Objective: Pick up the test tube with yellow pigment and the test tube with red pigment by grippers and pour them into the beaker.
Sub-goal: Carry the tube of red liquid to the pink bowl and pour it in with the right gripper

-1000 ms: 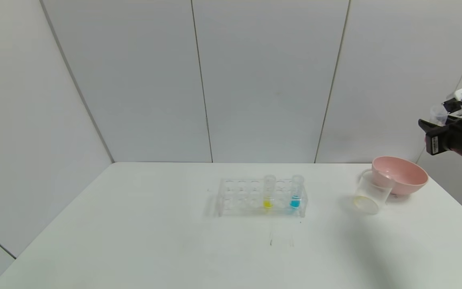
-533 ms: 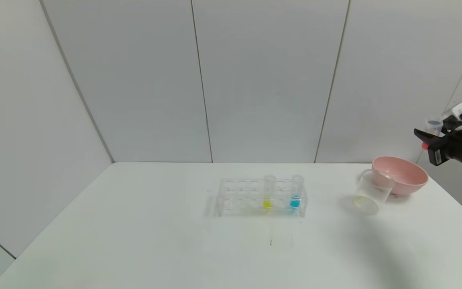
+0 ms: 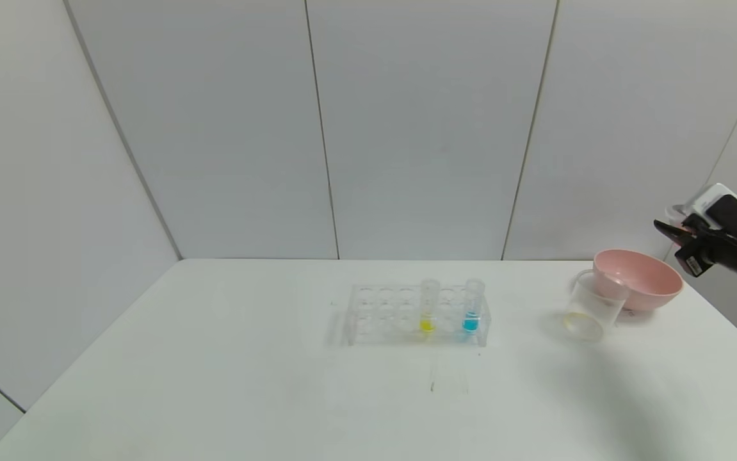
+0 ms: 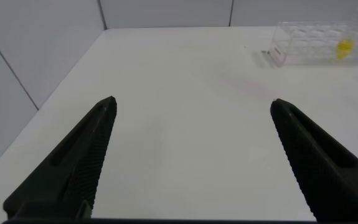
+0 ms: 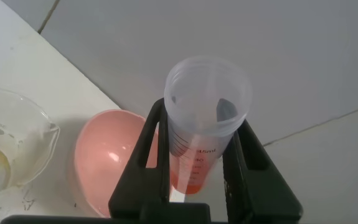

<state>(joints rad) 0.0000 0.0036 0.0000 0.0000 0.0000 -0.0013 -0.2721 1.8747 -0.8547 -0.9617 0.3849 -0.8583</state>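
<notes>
My right claw [image 3: 675, 229] hangs in the air at the pink bowl's [image 3: 638, 279] one o'clock, clamped on the red tube [image 5: 205, 124], whose orange-red liquid sits at its lower end. The beaker [image 3: 592, 310] stands close to the bowl at its eight o'clock. At the beaker's nine o'clock, well apart, the yellow tube [image 3: 428, 305] stands upright in the clear rack [image 3: 374, 315] beside a blue tube [image 3: 472, 305]. My left claw [image 4: 191, 155] is spread wide above the table [image 3: 214, 384].

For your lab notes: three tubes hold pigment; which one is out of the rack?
The red tube, gripped in the right claw above the pink bowl. The yellow tube and blue tube stand in the rack.
</notes>
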